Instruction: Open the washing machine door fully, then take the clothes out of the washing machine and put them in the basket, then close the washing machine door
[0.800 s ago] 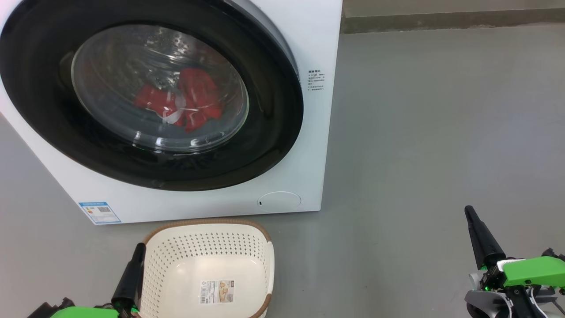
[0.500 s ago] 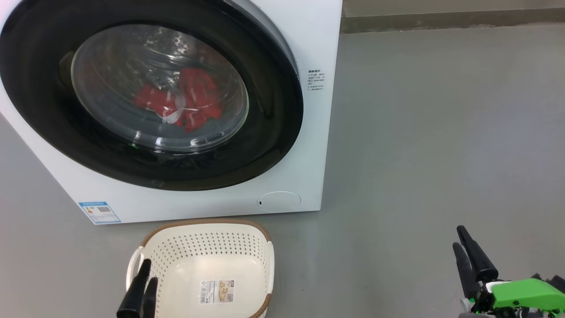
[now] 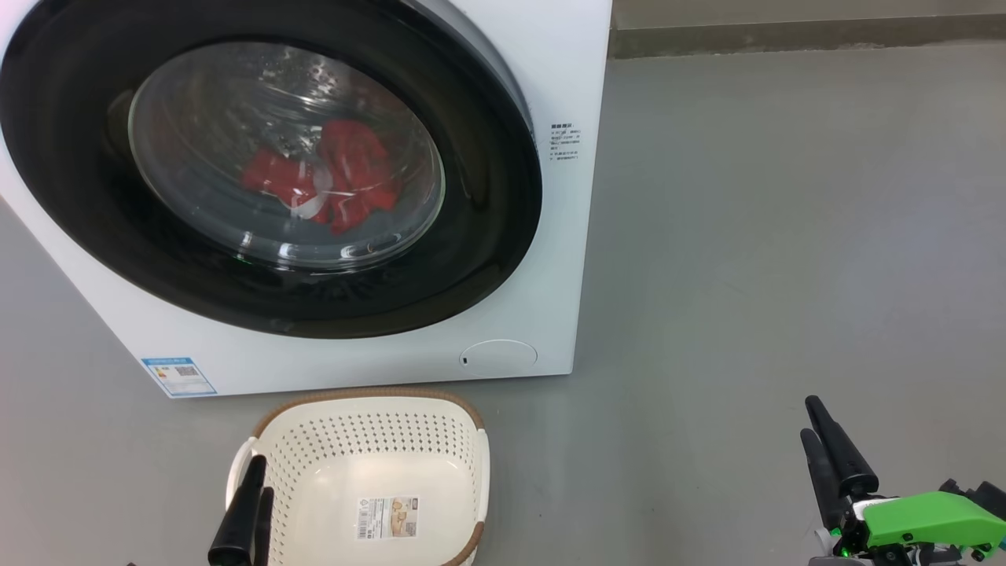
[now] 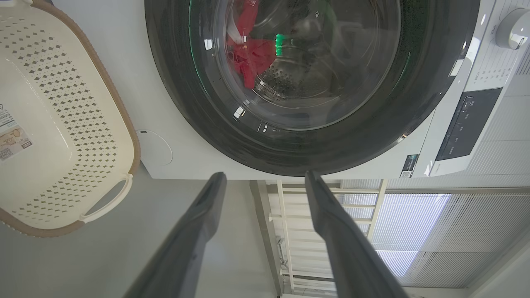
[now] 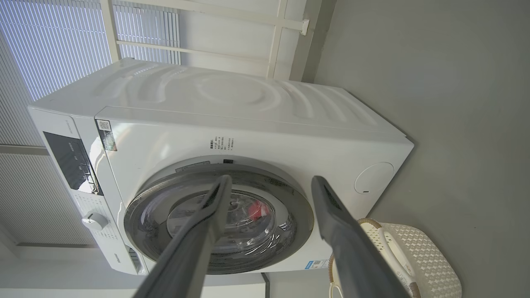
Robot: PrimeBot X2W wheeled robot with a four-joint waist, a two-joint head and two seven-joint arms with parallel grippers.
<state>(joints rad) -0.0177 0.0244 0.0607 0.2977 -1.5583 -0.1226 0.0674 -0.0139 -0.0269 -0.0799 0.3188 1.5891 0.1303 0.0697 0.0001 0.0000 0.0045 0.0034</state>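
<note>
The white washing machine (image 3: 562,259) fills the upper left of the head view, and its door (image 3: 487,196), with a glossy black rim, stands slightly ajar from the front. Red clothes (image 3: 346,169) show through the glass; the left wrist view shows the clothes (image 4: 252,58) too. The cream basket (image 3: 369,395) stands on the floor just before the machine. My left gripper (image 3: 261,478) hangs over the basket's left edge, open and holding nothing. My right gripper (image 3: 809,418) is far right above bare floor, open, fingers apart in the right wrist view (image 5: 270,179).
A grey floor (image 3: 786,236) spreads wide to the right of the machine. A small round flap (image 3: 498,355) sits low on the machine's front. The control panel (image 4: 468,124) and a knob (image 4: 511,29) show in the left wrist view.
Both grippers have sunk lower in the head view and opened, so both fingers of each now show. The door, clothes and basket have not moved.
</note>
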